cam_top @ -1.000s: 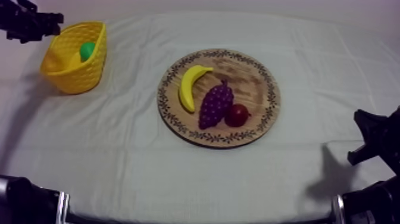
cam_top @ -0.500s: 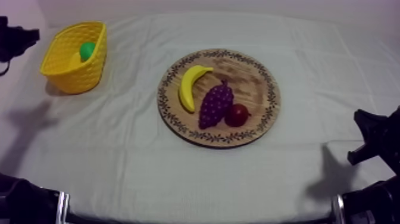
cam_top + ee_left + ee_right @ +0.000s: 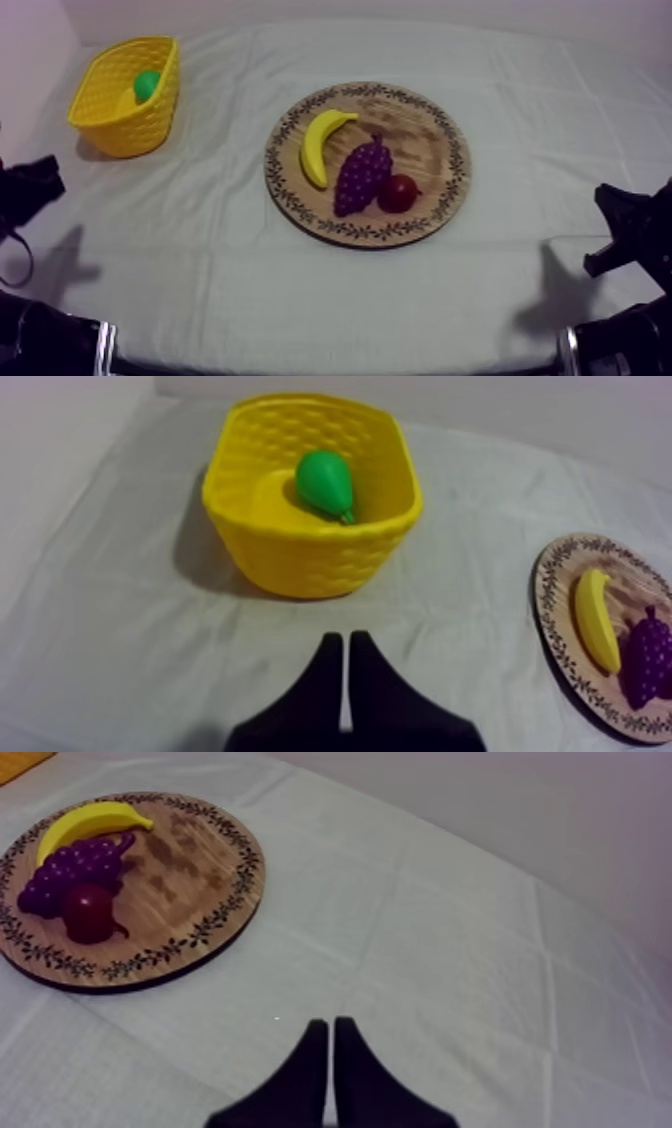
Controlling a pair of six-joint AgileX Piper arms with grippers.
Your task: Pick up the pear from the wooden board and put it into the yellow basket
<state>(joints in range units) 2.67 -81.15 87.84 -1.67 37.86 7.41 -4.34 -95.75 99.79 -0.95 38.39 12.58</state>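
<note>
A small, smooth green toy pear (image 3: 147, 85) is seen lying on its side inside the yellow oblong basket (image 3: 112, 128), whose walls are moulded in a woven pattern, up at the upper left of the top view. From the left wrist view, the pear (image 3: 325, 484) is shown resting on the floor of the basket (image 3: 310, 561), its narrow stem end turned toward the nearer wall. The basket is stood on its base, mouth upward. The round wooden board (image 3: 432, 128), edged with a dark leafy pattern, is laid flat at the centre of the top view, well apart from the basket.
</note>
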